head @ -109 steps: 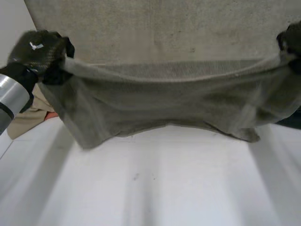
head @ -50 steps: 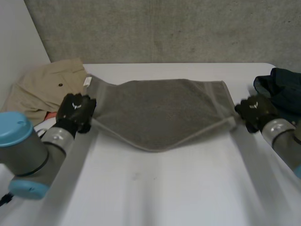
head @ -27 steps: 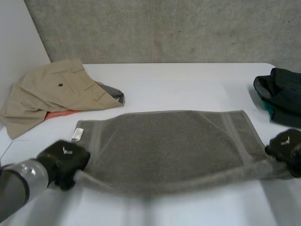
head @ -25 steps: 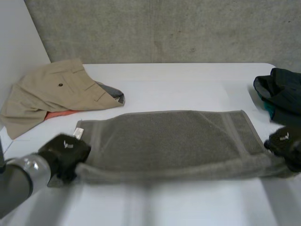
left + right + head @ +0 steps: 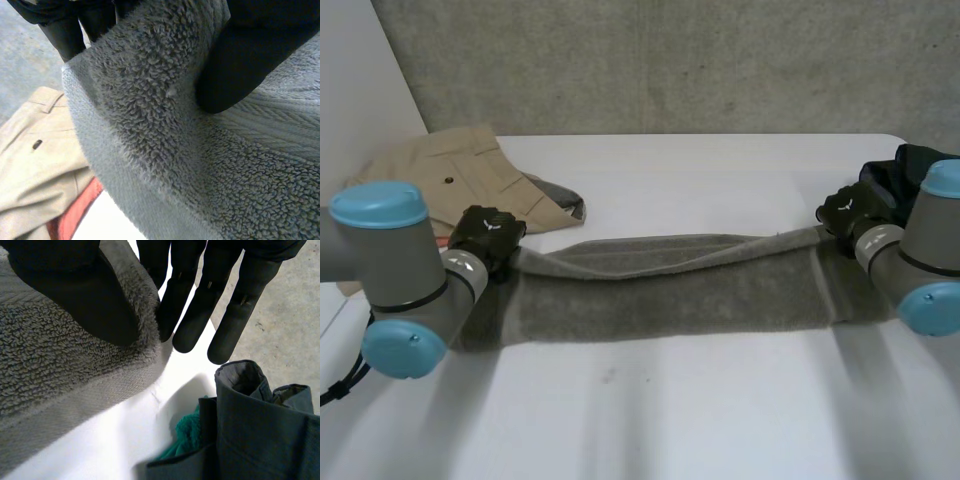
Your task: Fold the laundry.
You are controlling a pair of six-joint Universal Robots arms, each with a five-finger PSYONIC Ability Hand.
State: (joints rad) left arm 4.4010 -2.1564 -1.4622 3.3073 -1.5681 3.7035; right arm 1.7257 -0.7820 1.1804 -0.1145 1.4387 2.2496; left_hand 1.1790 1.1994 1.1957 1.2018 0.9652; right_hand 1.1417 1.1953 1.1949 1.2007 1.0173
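We see the grey towel (image 5: 670, 295) stretched lengthwise across the middle of the white tabletop (image 5: 660, 410), from one hand to the other. Its lower layer lies flat on the tabletop. A second layer is doubled over it along the far side, and that layer's edge runs as a slightly sagging ridge between the two hands.

The left hand (image 5: 487, 238) is at the towel's left end. In its wrist view the thumb (image 5: 250, 60) presses into the pile from above while the fingers (image 5: 62, 32) sit behind the raised fold, so the cloth is clamped between them.

The right hand (image 5: 848, 210) is at the right end. There the thumb (image 5: 82, 295) lies on top of the corner and the straight fingers (image 5: 232, 315) reach out from beneath its edge, pinching the cloth against the thumb.

Beige trousers (image 5: 425, 175) lie at the far left of the tabletop, just behind the left hand, with a red cloth (image 5: 77, 215) showing under them. A dark garment (image 5: 910, 170) is heaped at the far right, close to the right hand, with something teal (image 5: 187, 437) tucked in its folds.
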